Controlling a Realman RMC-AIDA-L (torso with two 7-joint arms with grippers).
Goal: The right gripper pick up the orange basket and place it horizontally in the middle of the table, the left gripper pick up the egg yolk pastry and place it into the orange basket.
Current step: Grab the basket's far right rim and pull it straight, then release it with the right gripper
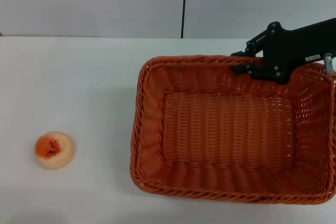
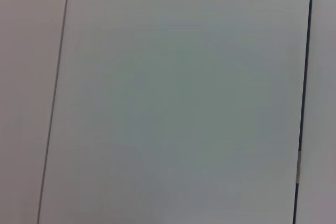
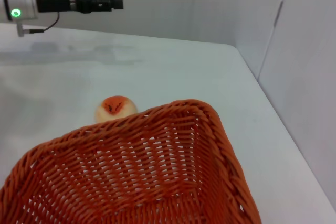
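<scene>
Head view: the large orange woven wicker basket (image 1: 231, 129) sits right of centre on the white counter (image 1: 79, 87), long axis running left-right, while the black right tool (image 1: 251, 62) grips its far rim, fingers clamped on the braid.

Orange woven basket (image 1: 231, 129), seemingly orange-topped cream pastry (image 1: 54, 150)

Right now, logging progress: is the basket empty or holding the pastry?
Empty: the orange basket shows bare weave; the egg yolk pastry sits outside on the table.
</scene>
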